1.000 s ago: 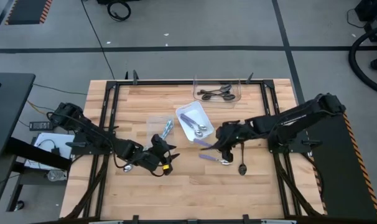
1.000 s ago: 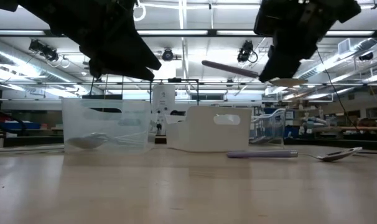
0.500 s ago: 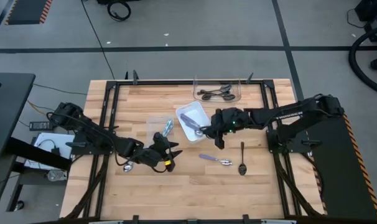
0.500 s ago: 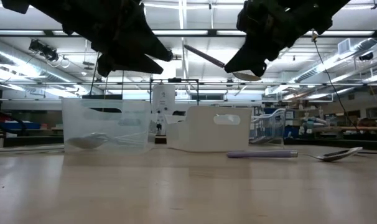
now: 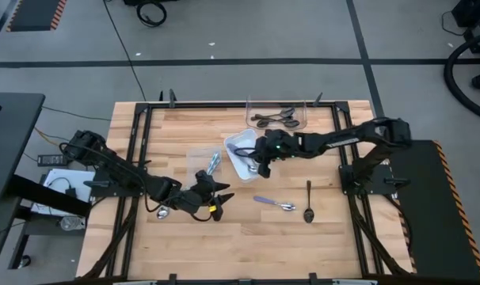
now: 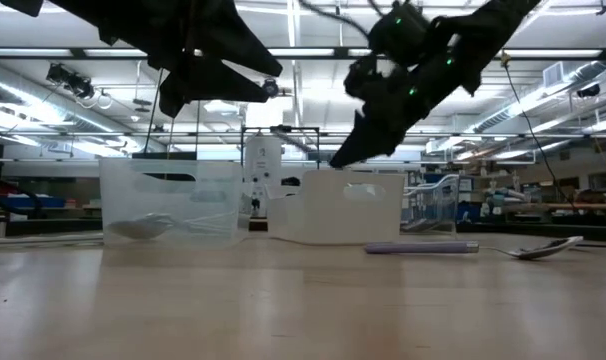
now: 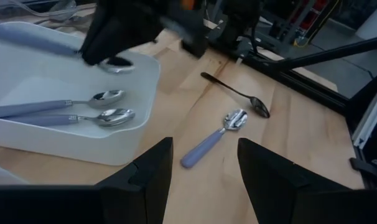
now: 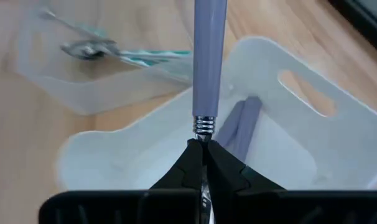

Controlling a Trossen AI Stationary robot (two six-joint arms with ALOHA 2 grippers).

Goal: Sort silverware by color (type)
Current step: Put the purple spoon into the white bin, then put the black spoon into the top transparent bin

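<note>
My right gripper [image 5: 260, 156] hangs over the white tray [image 5: 238, 142], shut on a purple-handled spoon [image 8: 209, 56]. Two more purple-handled spoons [image 7: 64, 112] lie flat in that tray. Another purple-handled spoon [image 5: 273, 203] and an all-dark spoon [image 5: 309, 203] lie flat on the table right of my left gripper. My left gripper [image 5: 216, 198] is open above the table, near the tray's near side, touching nothing. A clear container [image 5: 208, 162] holds teal-handled spoons. The far clear container [image 5: 276, 119] holds dark spoons. My right gripper pinches the spoon between its two fingertips at the metal neck [image 8: 203, 132], just behind the handle's ferrule. The purple handle runs straight on past the fingertips, in line with the fingers. The spoon is lifted clear above the tray's inside; its bowl [image 7: 117, 62] shows under the gripper.
One more spoon [image 5: 162, 212] lies on the table beside my left arm. The white tray [image 6: 343, 205] and the clear container [image 6: 168, 200] stand side by side mid-table. Bare wood lies along the table's near edge. Black frame rails border the table.
My right gripper has carried the purple-handled spoon from above the loose spoons toward the table's far left, ending over the white tray, and has tipped downward. It stayed shut on the spoon. My left gripper has kept about still.
</note>
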